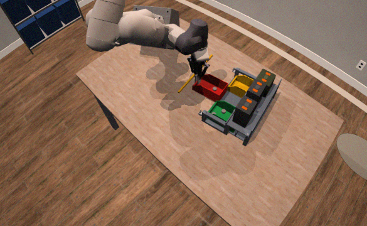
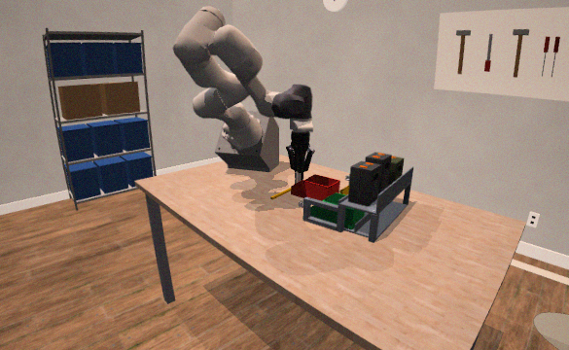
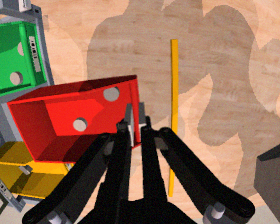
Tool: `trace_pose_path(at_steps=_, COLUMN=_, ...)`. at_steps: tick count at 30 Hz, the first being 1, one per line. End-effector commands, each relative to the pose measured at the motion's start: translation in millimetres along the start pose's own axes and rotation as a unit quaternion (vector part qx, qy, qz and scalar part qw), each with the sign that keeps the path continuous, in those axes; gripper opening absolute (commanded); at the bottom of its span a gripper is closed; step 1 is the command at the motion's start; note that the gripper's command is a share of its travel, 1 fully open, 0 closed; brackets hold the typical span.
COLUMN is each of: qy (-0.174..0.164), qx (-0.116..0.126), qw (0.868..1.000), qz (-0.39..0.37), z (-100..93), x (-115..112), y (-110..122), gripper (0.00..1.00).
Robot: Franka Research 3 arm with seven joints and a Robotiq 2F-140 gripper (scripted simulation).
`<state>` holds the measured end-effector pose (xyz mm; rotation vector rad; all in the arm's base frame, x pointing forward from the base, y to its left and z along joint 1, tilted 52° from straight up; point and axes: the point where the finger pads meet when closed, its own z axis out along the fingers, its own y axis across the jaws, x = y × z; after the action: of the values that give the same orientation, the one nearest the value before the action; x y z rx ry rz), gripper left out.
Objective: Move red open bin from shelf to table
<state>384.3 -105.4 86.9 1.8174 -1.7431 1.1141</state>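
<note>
The red open bin point(image 1: 206, 91) point(image 2: 327, 188) point(image 3: 53, 120) is out in front of the grey shelf point(image 1: 232, 99) point(image 2: 395, 191) point(image 3: 7, 118), its rear end close to the shelf's front. Two round grey parts point(image 3: 111, 94) point(image 3: 80, 124) lie in it. My gripper point(image 1: 197, 80) point(image 2: 299, 178) point(image 3: 136, 111) points down and is shut on the bin's front wall. The bin looks raised; whether its rear touches the shelf I cannot tell. The green bin point(image 1: 219, 115) point(image 2: 334, 199) point(image 3: 3, 57) and yellow bin point(image 1: 240, 85) point(image 2: 344, 191) point(image 3: 41, 172) stand in the shelf, fronts out.
A thin yellow rod point(image 1: 186, 84) point(image 2: 280, 193) point(image 3: 174, 90) lies on the table point(image 1: 133, 125) point(image 2: 245, 243) beside the gripper, ahead of the bin's front. Several dark boxes with orange marks point(image 1: 243, 116) point(image 2: 363, 184) stand on the shelf's top. The arm's base is at the table's far end.
</note>
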Motion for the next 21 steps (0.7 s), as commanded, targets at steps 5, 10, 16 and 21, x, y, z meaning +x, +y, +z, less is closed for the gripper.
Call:
trace_pose_path(at_steps=5, qy=-0.007, qx=0.003, qw=1.0, qz=0.01, z=-4.5, x=-9.3, y=33.7, gripper=0.0)
trace_pose_path(at_steps=10, qy=-0.007, qx=0.003, qw=1.0, qz=0.01, z=-4.5, x=-9.3, y=33.7, gripper=0.0)
trace_pose_path(at_steps=16, qy=-0.004, qx=0.002, qw=1.0, qz=0.004, z=-3.8, x=-7.8, y=32.2, gripper=0.0)
trace_pose_path(at_steps=21, qy=-0.007, qx=0.003, qw=1.0, qz=0.01, z=-4.9, x=-10.1, y=29.8, gripper=0.0)
